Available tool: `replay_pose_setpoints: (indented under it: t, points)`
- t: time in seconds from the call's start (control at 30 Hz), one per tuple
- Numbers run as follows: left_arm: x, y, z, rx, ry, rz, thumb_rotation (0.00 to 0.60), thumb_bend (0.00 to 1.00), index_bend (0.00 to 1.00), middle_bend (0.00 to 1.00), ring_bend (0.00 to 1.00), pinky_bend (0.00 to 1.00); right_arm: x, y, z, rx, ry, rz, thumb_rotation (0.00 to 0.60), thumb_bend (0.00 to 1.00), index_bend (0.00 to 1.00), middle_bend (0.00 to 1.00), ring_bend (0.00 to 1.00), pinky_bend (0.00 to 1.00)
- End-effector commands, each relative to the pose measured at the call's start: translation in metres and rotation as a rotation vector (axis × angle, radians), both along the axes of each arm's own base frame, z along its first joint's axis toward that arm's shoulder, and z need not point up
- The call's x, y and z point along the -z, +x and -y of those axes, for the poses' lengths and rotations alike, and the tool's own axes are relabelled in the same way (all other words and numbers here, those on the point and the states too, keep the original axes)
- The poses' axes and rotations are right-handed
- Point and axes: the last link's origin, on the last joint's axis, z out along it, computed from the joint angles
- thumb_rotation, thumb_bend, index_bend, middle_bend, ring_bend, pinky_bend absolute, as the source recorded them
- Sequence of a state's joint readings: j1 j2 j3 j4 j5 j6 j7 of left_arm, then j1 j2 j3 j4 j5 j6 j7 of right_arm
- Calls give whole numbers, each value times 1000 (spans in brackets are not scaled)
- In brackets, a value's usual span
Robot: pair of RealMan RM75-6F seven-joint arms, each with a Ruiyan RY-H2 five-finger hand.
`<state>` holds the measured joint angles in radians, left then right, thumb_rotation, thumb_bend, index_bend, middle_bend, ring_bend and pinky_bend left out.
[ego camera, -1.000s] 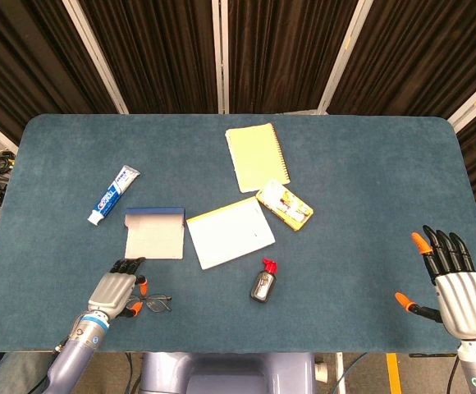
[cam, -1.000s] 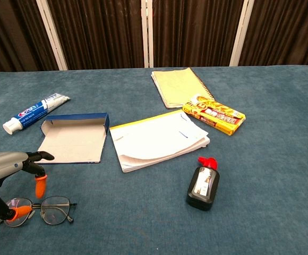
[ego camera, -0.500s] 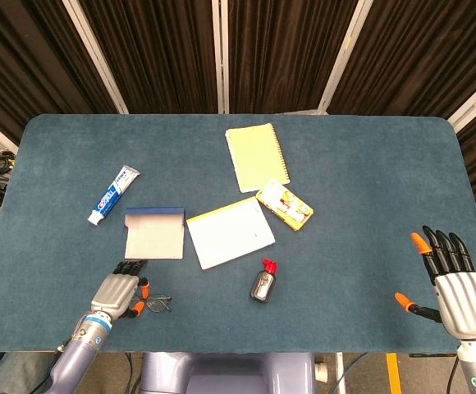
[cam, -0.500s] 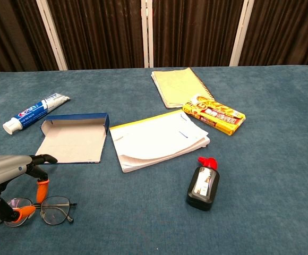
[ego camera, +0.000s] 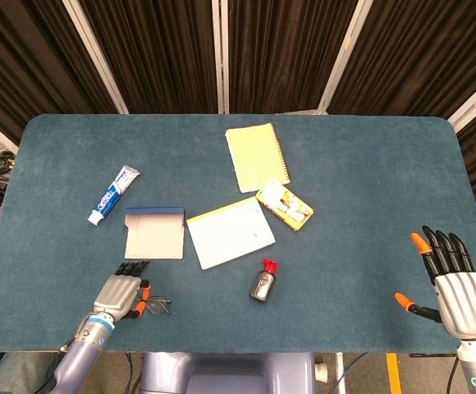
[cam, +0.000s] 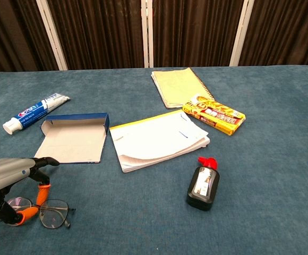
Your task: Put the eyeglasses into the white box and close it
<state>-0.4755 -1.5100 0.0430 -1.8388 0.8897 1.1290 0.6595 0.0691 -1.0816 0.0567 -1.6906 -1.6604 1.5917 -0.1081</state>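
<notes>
The eyeglasses (cam: 43, 212) lie on the blue table (ego camera: 369, 197) near its front left corner, and the left robot hand (cam: 8, 183) arches over them with orange-tipped fingers (cam: 41, 192) pinching the frame at its bridge. Just behind, further from the front edge, the white box (cam: 71, 139) lies open with its blue-edged lid folded back, apart from the glasses. Near the front right corner the right robot hand (ego camera: 455, 289) is released, fingers spread and holding nothing. A toothpaste tube (ego camera: 112, 194) sits toward the left edge; a notepad (ego camera: 231, 232), a yellow notebook (ego camera: 257, 157), a yellow packet (ego camera: 284, 205) and a small black bottle (ego camera: 263, 282) occupy the middle.
</notes>
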Motion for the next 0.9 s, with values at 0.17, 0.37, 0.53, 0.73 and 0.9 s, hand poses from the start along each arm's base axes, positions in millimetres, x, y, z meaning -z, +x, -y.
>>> replay_pose_setpoints:
  t: [0.17, 0.37, 0.53, 0.73, 0.9]
  points:
    - [0, 0, 0, 2, 1, -1, 600, 515, 601, 0, 0, 0, 0, 0, 0, 0, 1, -2, 600, 0, 0, 0, 0, 0]
    - [-3, 1, -2, 13, 16, 13, 600, 516, 617, 0, 0, 0, 1, 0, 0, 0, 2, -5, 600, 0, 0, 0, 0, 0]
    - [-13, 5, -7, 35, 57, 24, 600, 520, 620, 0, 0, 0, 2, 0, 0, 1, 4, -7, 600, 0, 0, 0, 0, 0]
    - [-29, 12, -26, 50, 124, 25, 600, 527, 621, 0, 0, 0, 3, 0, 0, 2, 8, -10, 600, 0, 0, 0, 0, 0]
    - [-38, 23, -48, 60, 165, 49, 600, 542, 621, 0, 0, 0, 4, -1, 1, 4, 10, -17, 600, 0, 0, 0, 0, 0]
